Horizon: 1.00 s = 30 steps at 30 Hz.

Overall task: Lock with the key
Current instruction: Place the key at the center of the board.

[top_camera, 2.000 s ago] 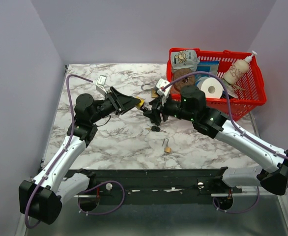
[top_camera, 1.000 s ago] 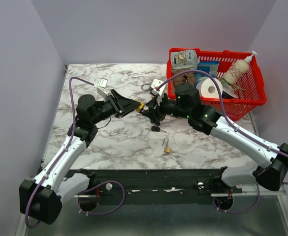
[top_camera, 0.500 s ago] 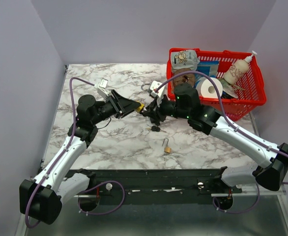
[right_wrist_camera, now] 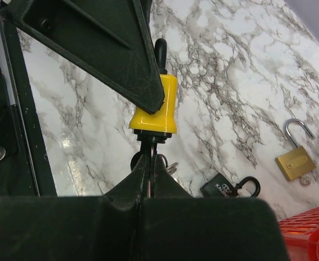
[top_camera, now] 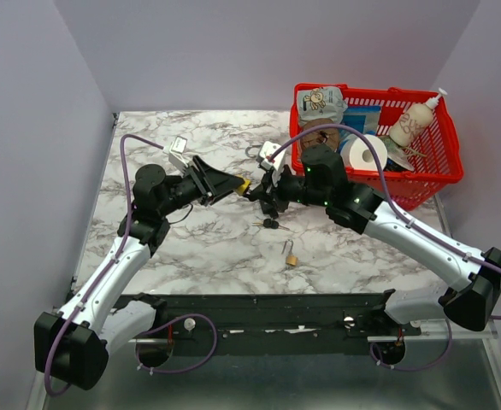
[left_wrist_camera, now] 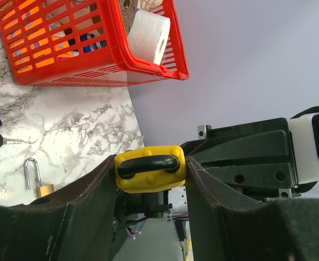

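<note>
Left gripper is pinching the yellow padlock by its sides, up off the marble table, and the right wrist view hides most of the shackle behind a finger. Right gripper is pressed tight together just under the lock's base, clamped on the key. Only a dark stub shows, so there's no telling how deep the blade sits.

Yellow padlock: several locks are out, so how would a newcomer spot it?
Look above the middle of the marble table, left of the red basket. The left gripper clamps the yellow padlock there. Unlike the brass padlock lying on the marble, it is yellow with a black shackle.
</note>
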Tool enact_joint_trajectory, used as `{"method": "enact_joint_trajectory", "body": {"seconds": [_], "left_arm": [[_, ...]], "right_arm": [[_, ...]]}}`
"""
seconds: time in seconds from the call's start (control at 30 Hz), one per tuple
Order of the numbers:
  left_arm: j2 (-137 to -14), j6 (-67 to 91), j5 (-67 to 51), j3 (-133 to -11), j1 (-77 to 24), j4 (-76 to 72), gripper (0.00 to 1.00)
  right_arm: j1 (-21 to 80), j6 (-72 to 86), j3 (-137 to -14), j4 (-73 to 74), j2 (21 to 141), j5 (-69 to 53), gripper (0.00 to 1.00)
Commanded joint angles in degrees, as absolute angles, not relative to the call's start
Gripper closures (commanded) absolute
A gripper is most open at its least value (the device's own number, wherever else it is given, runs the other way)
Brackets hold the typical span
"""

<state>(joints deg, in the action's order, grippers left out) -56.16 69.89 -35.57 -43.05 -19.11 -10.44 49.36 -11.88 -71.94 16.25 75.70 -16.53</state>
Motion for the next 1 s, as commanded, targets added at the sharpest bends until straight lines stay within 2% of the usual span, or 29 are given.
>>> {"method": "enact_joint_trajectory", "body": {"seconds": [0.0, 0.43, 0.6, 0.8, 0.97], "left_arm": [[-55.98, 71.37, -35.16, -44.38, -16.97, -13.01, 1.00], [-56.95, 71.29, -32.08, -43.77, -12.74, -12.22, 1.00], [-54.06, 66.63, -32.61, -42.45, -12.13, -8.35, 1.00], [-51.86, 64.51, -32.43, -40.08, -11.16, -6.59, 1.00], [-51.86, 64.34, -31.64, -39.20, -10.64, -6.68, 1.00]], "right_arm": [[49.39, -11.78, -70.93, 16.79, 73.92, -16.09, 0.99], [49.48, -9.32, -64.60, 19.24, 68.38, -12.75, 0.99], [43.69, -4.93, -62.15, 28.11, 63.64, -11.96, 0.99], [34.55, 4.18, -52.39, 35.84, 51.78, -2.30, 0.99], [33.40, 10.28, -44.23, 38.15, 43.44, 8.16, 0.99]]}}
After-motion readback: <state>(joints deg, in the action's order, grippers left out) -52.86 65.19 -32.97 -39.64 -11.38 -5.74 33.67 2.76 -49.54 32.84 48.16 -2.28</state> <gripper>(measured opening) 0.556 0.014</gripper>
